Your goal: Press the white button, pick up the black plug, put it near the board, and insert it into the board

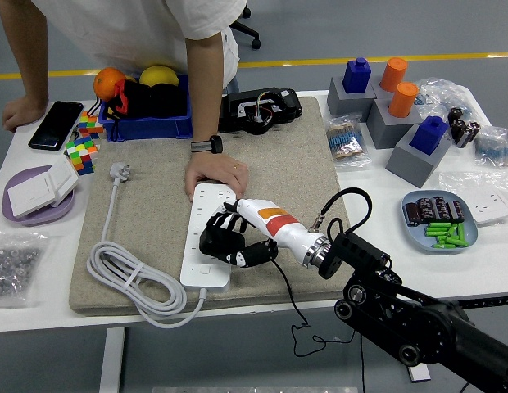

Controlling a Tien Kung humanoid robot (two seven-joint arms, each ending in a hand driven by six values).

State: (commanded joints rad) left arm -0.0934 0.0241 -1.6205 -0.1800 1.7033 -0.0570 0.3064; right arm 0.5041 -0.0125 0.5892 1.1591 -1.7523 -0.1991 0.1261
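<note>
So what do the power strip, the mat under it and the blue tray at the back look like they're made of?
The power strip looks like smooth matte white plastic, with an even, hard-edged surface. The mat seems to be felt or coarse fabric: beige, flecked, no shine. The blue tray looks like moulded plastic, judging by its uniform colour and slight gloss.

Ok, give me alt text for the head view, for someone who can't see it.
The robot's right hand holds a black plug over a white power strip on a beige mat, while a person's hand steadies the strip's far end. The strip's white cable lies coiled at the left.
</note>
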